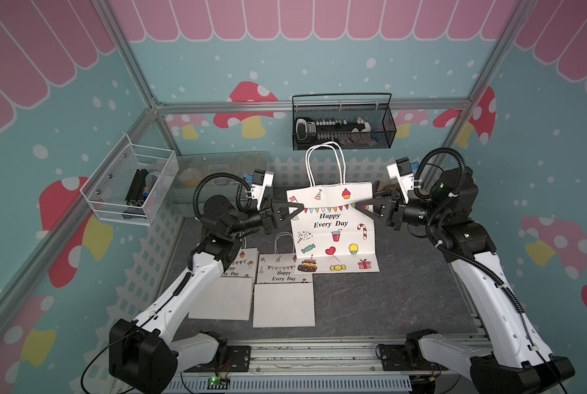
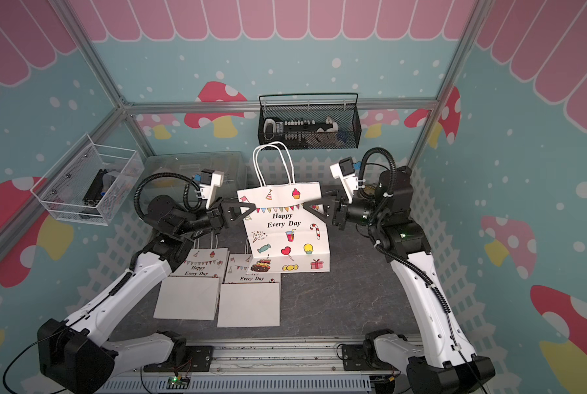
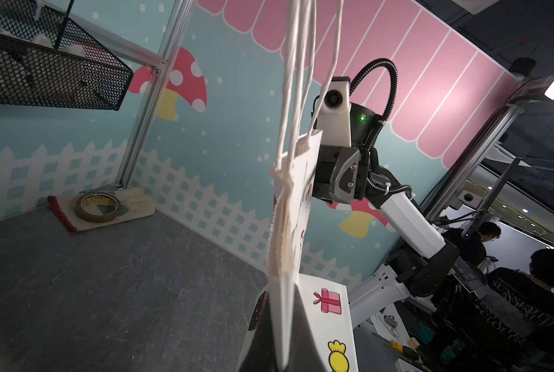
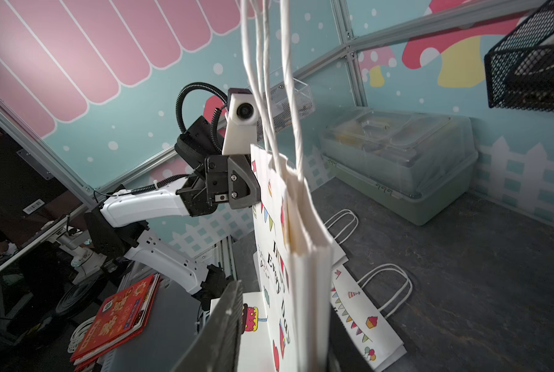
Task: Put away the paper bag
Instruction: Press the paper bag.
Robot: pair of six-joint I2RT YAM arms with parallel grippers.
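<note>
White paper bag (image 1: 333,228) is held upright above the tabletop (image 1: 387,293), flattened, between two arms.

The black mesh basket (image 1: 343,122) on the back wall holds dark and white hardware. The white wire basket (image 1: 131,184) holds a black block, and a clear lidded box (image 1: 217,170) sits behind. Both forearms reach inward, level. The left gripper (image 1: 298,208) is clenched on one bag edge; the right gripper (image 1: 360,207) straddles the opposite edge, and whether it presses I cannot tell.

Teal walls (image 1: 319,61) printed with mushrooms, picket fence and pink awning enclose a dark marbled bench (image 1: 387,300); beyond the jaws, a black mesh basket (image 1: 385,131) hangs on the aluminium frame (image 1: 217,108).
</note>
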